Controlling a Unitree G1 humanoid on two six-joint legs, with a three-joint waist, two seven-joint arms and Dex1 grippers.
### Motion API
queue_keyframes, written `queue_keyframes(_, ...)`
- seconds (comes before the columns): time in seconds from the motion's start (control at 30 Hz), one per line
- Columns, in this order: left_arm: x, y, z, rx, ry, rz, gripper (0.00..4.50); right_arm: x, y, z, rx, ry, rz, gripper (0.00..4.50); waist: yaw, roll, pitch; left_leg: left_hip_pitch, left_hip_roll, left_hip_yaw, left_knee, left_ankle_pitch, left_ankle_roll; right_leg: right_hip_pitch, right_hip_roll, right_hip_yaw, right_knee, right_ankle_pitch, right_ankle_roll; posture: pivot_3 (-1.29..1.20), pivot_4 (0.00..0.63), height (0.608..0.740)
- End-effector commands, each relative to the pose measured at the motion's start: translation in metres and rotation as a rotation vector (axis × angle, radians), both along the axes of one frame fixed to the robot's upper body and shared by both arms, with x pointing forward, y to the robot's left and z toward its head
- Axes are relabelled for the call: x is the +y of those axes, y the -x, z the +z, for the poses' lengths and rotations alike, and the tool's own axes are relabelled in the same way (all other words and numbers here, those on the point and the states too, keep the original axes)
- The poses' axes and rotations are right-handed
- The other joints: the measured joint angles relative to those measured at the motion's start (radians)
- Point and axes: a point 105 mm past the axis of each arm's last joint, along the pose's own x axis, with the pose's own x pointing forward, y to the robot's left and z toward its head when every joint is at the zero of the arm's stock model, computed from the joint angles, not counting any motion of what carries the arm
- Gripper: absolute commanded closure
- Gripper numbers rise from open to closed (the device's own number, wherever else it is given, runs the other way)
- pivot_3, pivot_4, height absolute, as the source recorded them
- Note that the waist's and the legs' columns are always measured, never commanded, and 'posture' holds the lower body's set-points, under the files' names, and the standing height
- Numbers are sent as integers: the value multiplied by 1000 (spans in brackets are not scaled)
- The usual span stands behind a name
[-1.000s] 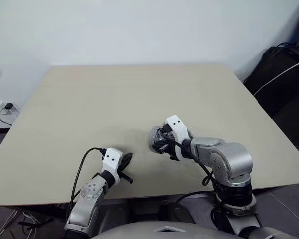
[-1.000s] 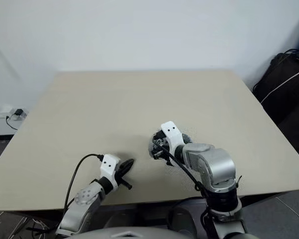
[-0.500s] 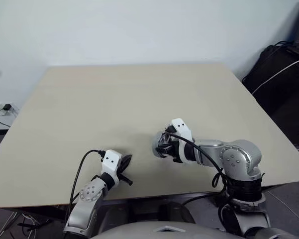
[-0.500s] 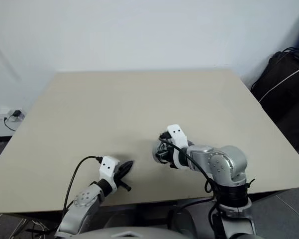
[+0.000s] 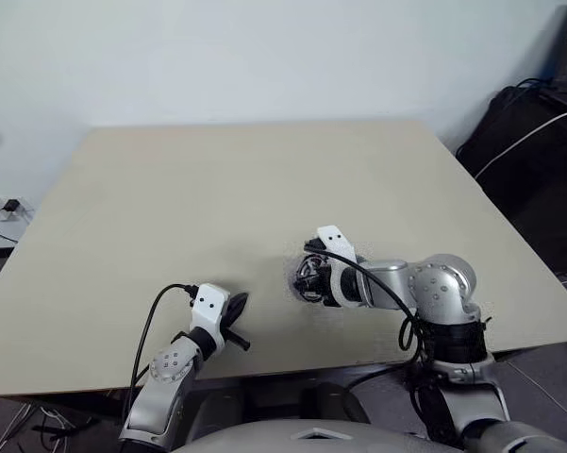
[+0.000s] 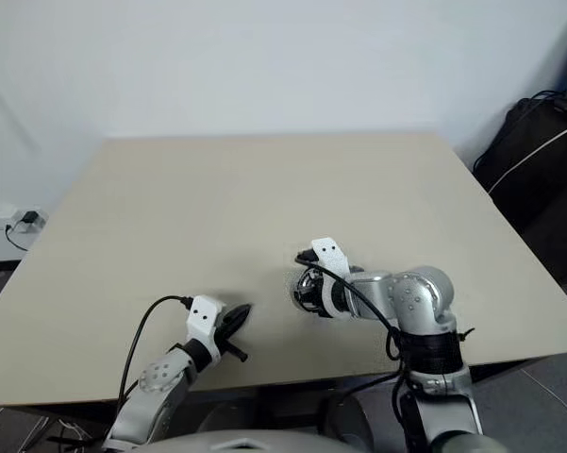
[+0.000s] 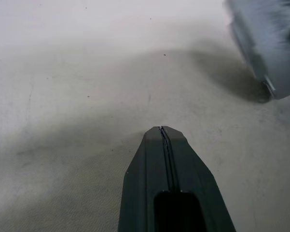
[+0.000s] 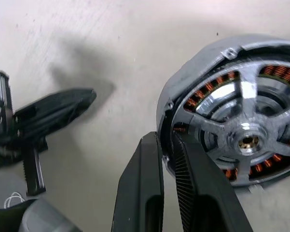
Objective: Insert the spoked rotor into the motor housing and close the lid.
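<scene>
The silver spoked rotor (image 8: 241,128) sits inside the motor housing (image 8: 202,92), whose copper windings show between the spokes. A pale grey metal shell (image 8: 198,60) wraps the outer edge; I cannot tell whether it is the lid. My right gripper (image 8: 166,140) is shut on the rim of this assembly (image 5: 307,276), which it holds tilted just above the table (image 5: 217,189), slightly right of centre. My left gripper (image 5: 234,307) is shut and empty near the table's front edge, to the left of the assembly. It also shows in the right wrist view as the left gripper (image 8: 62,108).
The beige table stretches wide behind and to both sides of the grippers. A black bag with a white cable (image 5: 528,142) stands off the table's right side. A wall socket with cords (image 5: 9,203) is low on the left.
My right wrist has rolled and sunk a little, turning the assembly so its shiny spoked face shows instead of its grey side. The left gripper has stayed put.
</scene>
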Motion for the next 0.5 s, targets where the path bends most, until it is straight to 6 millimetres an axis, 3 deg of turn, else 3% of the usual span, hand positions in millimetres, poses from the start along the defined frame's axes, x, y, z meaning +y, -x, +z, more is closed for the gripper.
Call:
queue_keyframes(0.03,-3,-5,13,-52,17,-3,4500,6,-4,-5,29,7,-10,4421,1,1,0,0,0,0,0,0,0,0,0,0,0,0,0,0,0,740)
queue_keyframes(0.5,-2,-6,13,-53,13,0,4500,36,-10,-21,52,-42,-38,4421,-6,2,-6,2,1,0,-1,1,-2,1,1,0,0,0,0,0,0,740)
